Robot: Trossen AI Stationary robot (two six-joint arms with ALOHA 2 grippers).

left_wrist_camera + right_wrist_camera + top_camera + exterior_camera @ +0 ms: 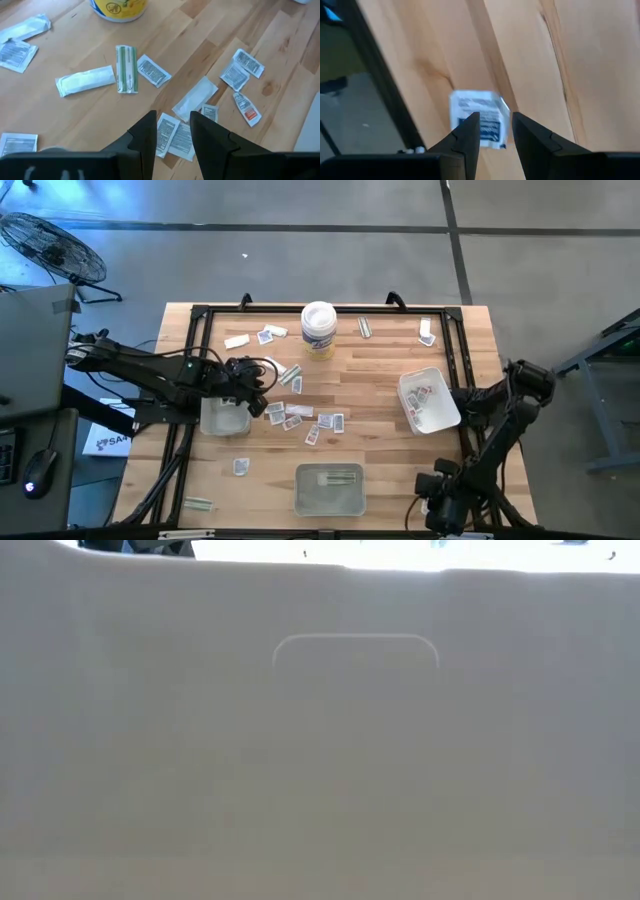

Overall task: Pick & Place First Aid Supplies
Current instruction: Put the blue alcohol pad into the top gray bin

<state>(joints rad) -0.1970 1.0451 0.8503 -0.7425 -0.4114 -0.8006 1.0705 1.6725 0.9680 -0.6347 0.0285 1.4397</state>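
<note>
Small white packets and pale strip wrappers [300, 416] lie scattered flat on the wooden table; the left wrist view shows several of them [150, 70]. My left gripper [172, 117] hangs open above the cluster, by the left tray [225, 418], and nothing sits between its fingers. My right gripper [495, 120] is at the table's near right corner [440, 502]. It points down, open, over one white packet with blue print [475, 107], which lies flat on the wood beside the black frame rail [380, 85].
A white tub with a yellow label [318, 328] stands at the far middle. A right tray [441, 417] holds a few packets. A third tray [330, 488] sits at the near edge, and its pale wall [355, 740] fills the low view.
</note>
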